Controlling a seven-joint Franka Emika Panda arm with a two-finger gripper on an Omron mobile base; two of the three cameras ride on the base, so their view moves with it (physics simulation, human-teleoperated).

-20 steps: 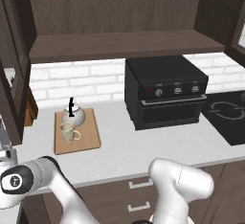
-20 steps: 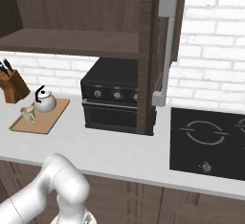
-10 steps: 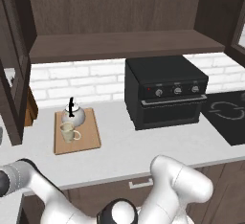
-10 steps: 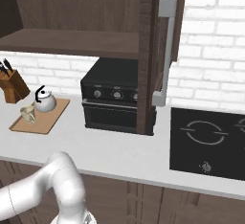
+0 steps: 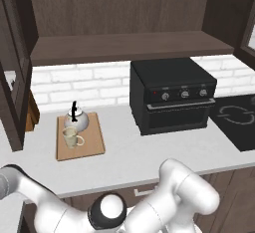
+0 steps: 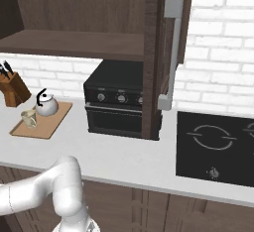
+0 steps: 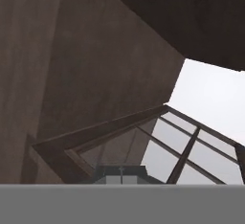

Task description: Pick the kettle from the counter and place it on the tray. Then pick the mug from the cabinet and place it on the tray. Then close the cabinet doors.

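At the far left a knife block [image 6: 14, 88] stands against the brick wall, and just right of it the wooden tray [image 5: 92, 142] lies on the counter [image 5: 149, 157] with the kettle [image 5: 76, 121] at its back edge and the mug [image 5: 71, 138] just in front. Further right sits a black oven [image 5: 172, 94], under the open cabinet [image 5: 124, 45], then the right cabinet door [image 6: 166, 52], swung out, and a black cooktop [image 6: 216, 146]. Whether the gripper is released or clenched cannot be told.
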